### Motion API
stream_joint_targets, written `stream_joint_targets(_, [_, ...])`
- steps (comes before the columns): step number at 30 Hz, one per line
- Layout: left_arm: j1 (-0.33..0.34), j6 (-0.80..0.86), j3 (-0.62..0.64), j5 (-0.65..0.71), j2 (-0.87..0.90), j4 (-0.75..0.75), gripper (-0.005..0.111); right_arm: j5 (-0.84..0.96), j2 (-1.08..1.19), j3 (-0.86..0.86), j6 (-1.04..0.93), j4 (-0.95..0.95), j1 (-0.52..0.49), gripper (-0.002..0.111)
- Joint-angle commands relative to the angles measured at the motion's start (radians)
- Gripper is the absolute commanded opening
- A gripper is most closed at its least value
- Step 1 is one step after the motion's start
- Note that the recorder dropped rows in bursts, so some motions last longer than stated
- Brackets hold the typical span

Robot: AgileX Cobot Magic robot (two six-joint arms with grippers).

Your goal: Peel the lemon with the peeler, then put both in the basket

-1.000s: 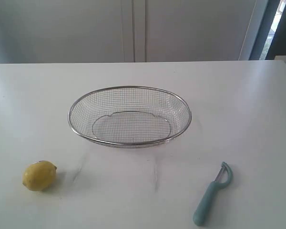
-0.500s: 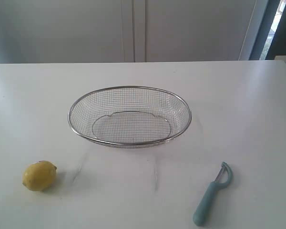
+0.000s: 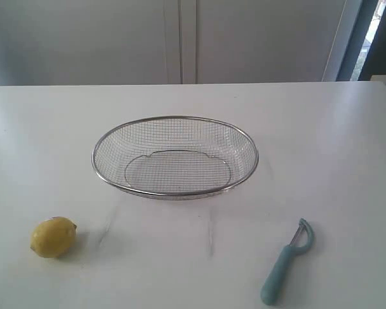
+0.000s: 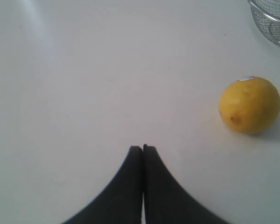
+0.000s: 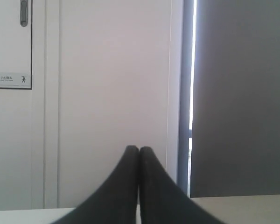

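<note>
Basket (image 3: 175,118) sits near the middle of the white table (image 3: 334,129) in the ext. view. It is a shallow oval of silver wire mesh w/ a thick metal rim, long axis running left to right. Lemon (image 3: 53,237) lies on the tabletop at front left, well apart from the basket, whole, yellow, skin unpeeled. Peeler (image 3: 284,264) lies flat at front right, also well apart from the basket and far from the lemon. Its teal handle points toward the near edge, and the metal Y-head points away and slightly right. Both items are outside the basket.

Left gripper (image 4: 143,148), per the left wrist cam: two dark fingers pressed together tip to tip, holding nothing, over bare tabletop. The lemon (image 4: 249,105) lies off to one side of it, clear of the fingertips and not touched. A small pale patch at one end of the fruit is prob. a sticker (image 4: 246,79), too small to be sure. A bit of the basket's rim and mesh (image 4: 270,18) shows at the frame corner, beyond the lemon.

Right gripper (image 5: 138,149), per the right wrist cam: fingers likewise closed against each other, holding nothing. This cam looks out level across a sliver of tabletop at a pale panelled wall (image 5: 107,93) w/ a small sign (image 5: 10,80) and a grey handle (image 5: 23,11). Beside the wall is a dark grey panel (image 5: 242,93), next to a bright vertical strip (image 5: 192,70).
</note>
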Motion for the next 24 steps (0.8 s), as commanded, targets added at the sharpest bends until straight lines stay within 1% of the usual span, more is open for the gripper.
stream_joint_targets(1, [0.001, 0.000, 0.007, 0.003, -0.004, -0.003, 0.000, 0.047, 0.078, -0.087, -0.008, 0.002, -0.003, 0.000])
stream_joint_targets(9, [0.001, 0.000, 0.007, 0.003, -0.004, -0.003, 0.000, 0.132, 0.215, -0.224, -0.008, 0.002, -0.003, 0.000])
stream_joint_targets(15, [0.001, 0.000, 0.007, 0.003, -0.004, -0.003, 0.000, 0.180, 0.298, -0.301, 0.043, 0.002, -0.003, 0.000])
stream_joint_targets(21, [0.001, 0.000, 0.007, 0.003, -0.004, -0.003, 0.000, 0.299, 0.392, -0.402, 0.058, 0.002, -0.003, 0.000])
stream_joint_targets(24, [0.001, 0.000, 0.007, 0.003, -0.004, -0.003, 0.000, 0.398, 0.458, -0.483, 0.060, 0.002, -0.003, 0.000])
